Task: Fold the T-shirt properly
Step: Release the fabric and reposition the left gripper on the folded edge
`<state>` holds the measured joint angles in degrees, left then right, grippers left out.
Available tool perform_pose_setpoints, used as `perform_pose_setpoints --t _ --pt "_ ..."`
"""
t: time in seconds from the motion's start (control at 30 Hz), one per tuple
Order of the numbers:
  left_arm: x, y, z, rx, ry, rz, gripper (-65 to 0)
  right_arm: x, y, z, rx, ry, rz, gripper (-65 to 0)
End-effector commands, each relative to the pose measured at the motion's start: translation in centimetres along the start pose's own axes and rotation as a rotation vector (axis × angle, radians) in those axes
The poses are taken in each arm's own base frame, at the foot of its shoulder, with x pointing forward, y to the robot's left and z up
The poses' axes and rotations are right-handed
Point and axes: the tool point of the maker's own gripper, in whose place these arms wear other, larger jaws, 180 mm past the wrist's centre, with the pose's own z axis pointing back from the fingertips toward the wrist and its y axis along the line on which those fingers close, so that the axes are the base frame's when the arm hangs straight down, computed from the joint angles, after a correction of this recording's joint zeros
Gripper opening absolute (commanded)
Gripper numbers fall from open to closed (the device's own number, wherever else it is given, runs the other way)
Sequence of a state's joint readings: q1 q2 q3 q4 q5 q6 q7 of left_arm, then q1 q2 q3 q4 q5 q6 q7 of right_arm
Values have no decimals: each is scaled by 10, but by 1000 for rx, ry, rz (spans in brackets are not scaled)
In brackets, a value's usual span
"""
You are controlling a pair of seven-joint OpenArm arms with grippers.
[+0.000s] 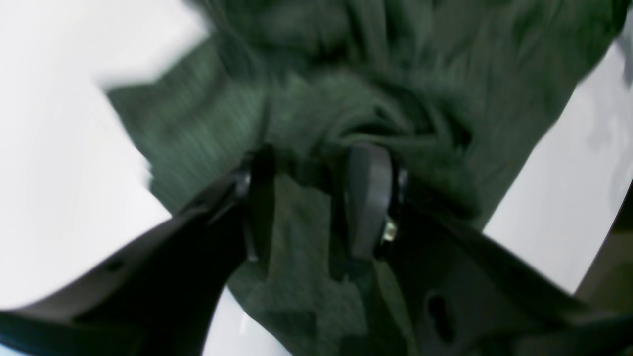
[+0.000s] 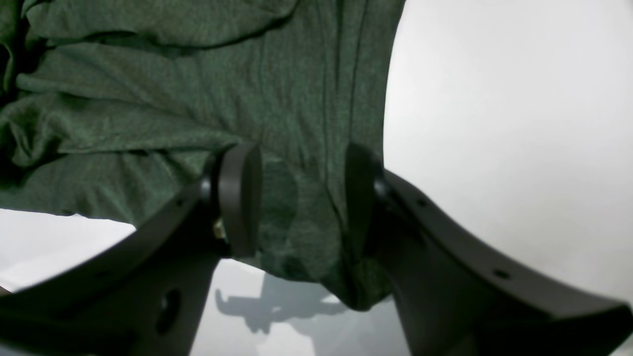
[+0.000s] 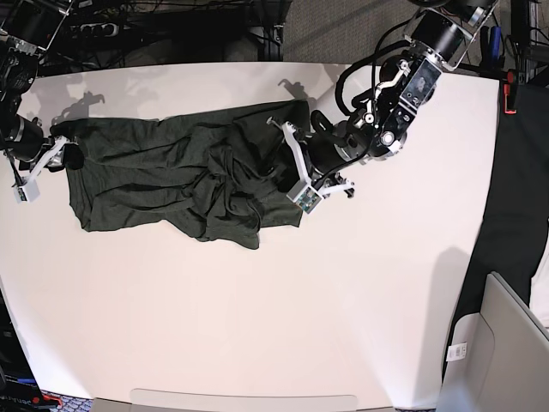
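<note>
- T-shirt is lying bunched and creased on the bench, spreading from under the right jaws across to under the left jaws; looking far from properly folded.
- Left jaws: standing apart, gripping nothing; hovering over or just at the cloth, exact contact not clear. Blurry in the wrist view.
- Right jaws: also spread, not pinching anything; pointing at the garment's other end.
- Raised fold is lying just ahead of the left jaws, crossing the gap; probably the easiest pinch there, but likely catching several layers at once.
- Long edge is running away ahead of the right jaws, bare bench beside it; looking like a good line for taking hold and straightening.
- Loose tip is poking out between the right jaws, back toward the wrist; likely needing smoothing out.
- Handling, judging by looks: light, thin, limp knit, not fragile; probably draping and stretching, not keeping shape. Edges are likely curling or slipping out of a shallow pinch.
- Next probably needing: both jaws closing low on outer edges, pulling gently apart, flattening before folding.
</note>
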<state>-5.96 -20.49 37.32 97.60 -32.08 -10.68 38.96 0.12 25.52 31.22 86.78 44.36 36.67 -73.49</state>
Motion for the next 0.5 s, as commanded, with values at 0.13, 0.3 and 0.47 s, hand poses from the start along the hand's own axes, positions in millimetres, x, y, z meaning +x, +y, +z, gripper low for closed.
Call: perform_pose_setpoints --t 0.13,0.3,0.47 --pt "7 -14 -3 -32 -35 24 -394 18 -4 9 -12 -47 29 -401" --pt "9 -19 -6 -40 -40 34 -392 19 -4 9 -12 -50 30 -401" --pt "-2 -16 -6 -34 24 38 -357 17 -4 9 -11 -47 28 -401"
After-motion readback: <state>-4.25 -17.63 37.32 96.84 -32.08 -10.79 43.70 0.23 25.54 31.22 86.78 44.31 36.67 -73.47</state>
